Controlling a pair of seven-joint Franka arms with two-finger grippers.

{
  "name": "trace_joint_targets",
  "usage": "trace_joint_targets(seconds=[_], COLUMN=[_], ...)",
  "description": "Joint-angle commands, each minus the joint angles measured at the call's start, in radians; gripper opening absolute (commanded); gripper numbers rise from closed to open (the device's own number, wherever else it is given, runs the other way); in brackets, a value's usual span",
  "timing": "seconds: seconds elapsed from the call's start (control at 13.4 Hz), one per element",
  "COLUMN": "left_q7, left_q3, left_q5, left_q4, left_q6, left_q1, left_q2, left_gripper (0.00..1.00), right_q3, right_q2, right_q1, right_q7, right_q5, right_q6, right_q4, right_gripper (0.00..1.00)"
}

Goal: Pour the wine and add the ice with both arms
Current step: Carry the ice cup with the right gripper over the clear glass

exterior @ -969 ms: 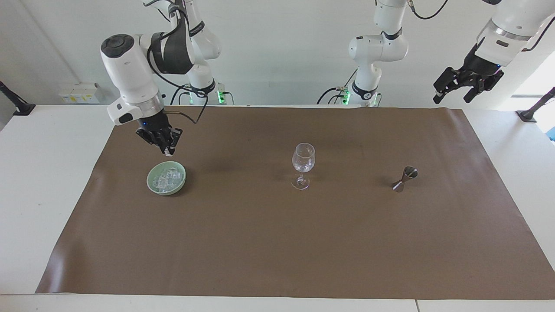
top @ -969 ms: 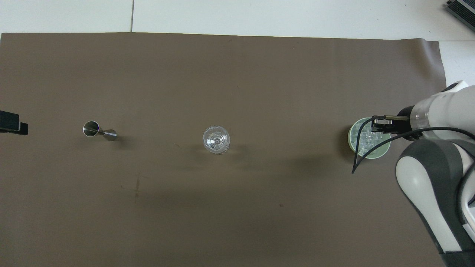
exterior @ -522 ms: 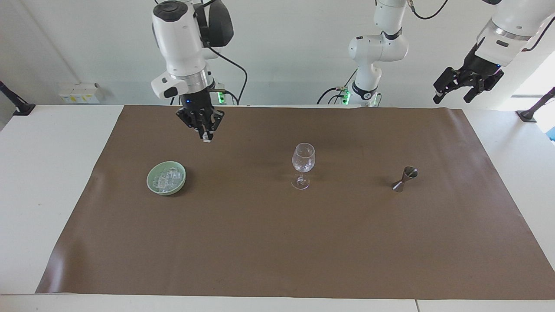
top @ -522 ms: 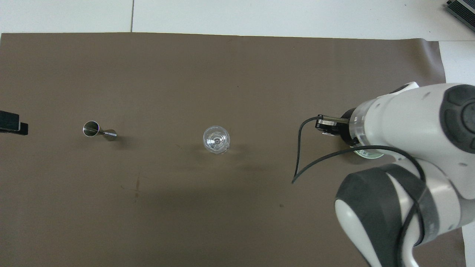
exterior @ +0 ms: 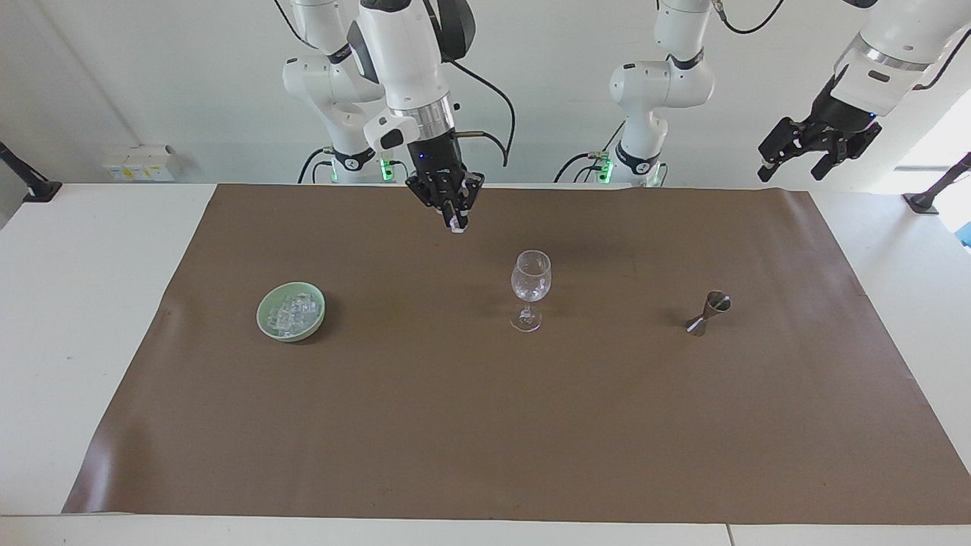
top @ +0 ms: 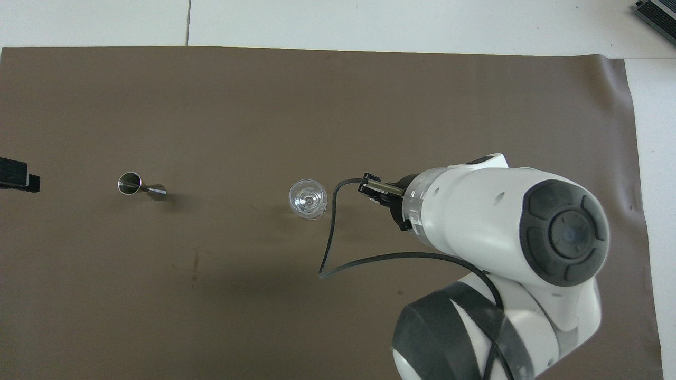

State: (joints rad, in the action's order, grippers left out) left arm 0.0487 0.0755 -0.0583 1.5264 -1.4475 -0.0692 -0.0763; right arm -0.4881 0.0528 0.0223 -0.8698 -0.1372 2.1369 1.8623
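Two black grippers: our right gripper [exterior: 456, 224] pinches a small clear ice cube [exterior: 457, 228] above the brown mat [exterior: 485, 425]; our left gripper [exterior: 806, 158] waits, fingers apart.

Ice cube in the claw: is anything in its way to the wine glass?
No. The right claw, shut on an ice cube, is up over bare mat beside the wine glass.

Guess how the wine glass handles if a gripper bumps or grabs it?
Likely tippy: the wine glass carries its bowl high on a thin stem over a small foot. Probably fragile and slippery, being clear, thin-looking glass. Knocked over, it would likely roll on the mat, since the bowl is round.
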Motion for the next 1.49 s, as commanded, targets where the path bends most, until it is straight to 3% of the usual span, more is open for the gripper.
trace_joint_targets(seconds=[0.0,0.22,0.6,1.42], left_q7=[-0.003,-0.003,-0.003,-0.003], left_q3=[-0.005,-0.005,-0.005,-0.005], left_q5=[0.02,0.02,0.02,0.02], left_q4=[0.032,0.032,0.032,0.032], left_q6=[-0.002,-0.002,-0.002,-0.002], left_q1=[0.003,0.003,0.003,0.003], left_q2=[-0.028,-0.028,-0.03,-0.03], left_gripper=[1.0,1.0,1.0,1.0], right_q3=[0.002,0.002,0.003,0.005], right_q2=[-0.048,-0.1,-0.171,-0.225], right_q1=[0.037,0.085,0.154,0.157], right_q7=[-0.064,-0.151,-0.19,-0.187], right_q5=[-0.016,-0.012,0.007,0.018], right_q6=[0.108,0.211,0.254,0.297], right_q4=[-0.006,-0.028,-0.034,-0.026], right_gripper=[0.0,0.0,0.0,0.0])
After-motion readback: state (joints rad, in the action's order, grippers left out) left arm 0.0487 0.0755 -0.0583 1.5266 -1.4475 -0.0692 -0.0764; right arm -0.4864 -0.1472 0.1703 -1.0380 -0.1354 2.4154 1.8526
